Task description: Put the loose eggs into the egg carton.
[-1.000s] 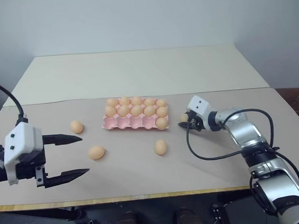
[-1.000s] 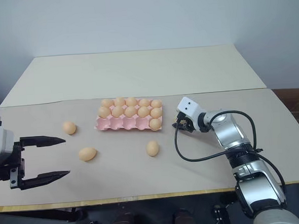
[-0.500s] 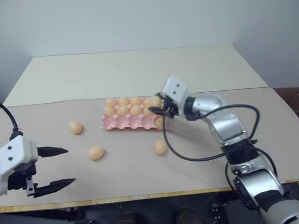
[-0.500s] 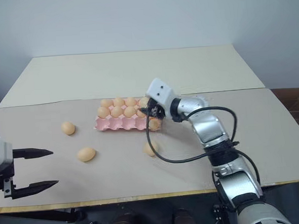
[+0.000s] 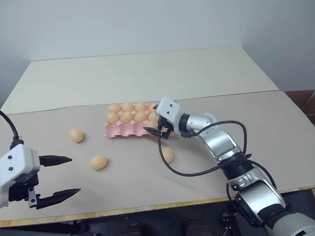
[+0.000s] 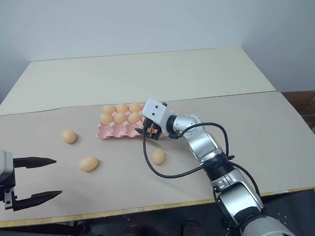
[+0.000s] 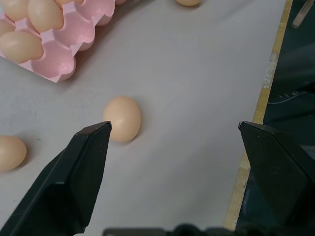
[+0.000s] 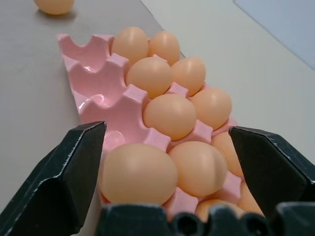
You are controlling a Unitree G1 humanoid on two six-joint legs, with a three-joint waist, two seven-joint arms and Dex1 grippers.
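Whereas a second ago the right hand was held shut at the right end of the egg carton, it has since been swung across to the carton's near right corner, and its fingers are now seen spread wide with nothing gripped. An egg is seated in the near-row cup directly between those fingers, and the two back rows beyond them are filled; the near-row cups further along towards the carton's far end are seen bare.

Three loose eggs are left on the counter: one just below the right hand, one ahead of the left hand, and one further beyond that, near the carton's left end. The left hand is held wide open and empty above the counter's near edge, lower in the head view than before. Bare counter lies between the left hand and the nearest egg, and to the right of the right arm.
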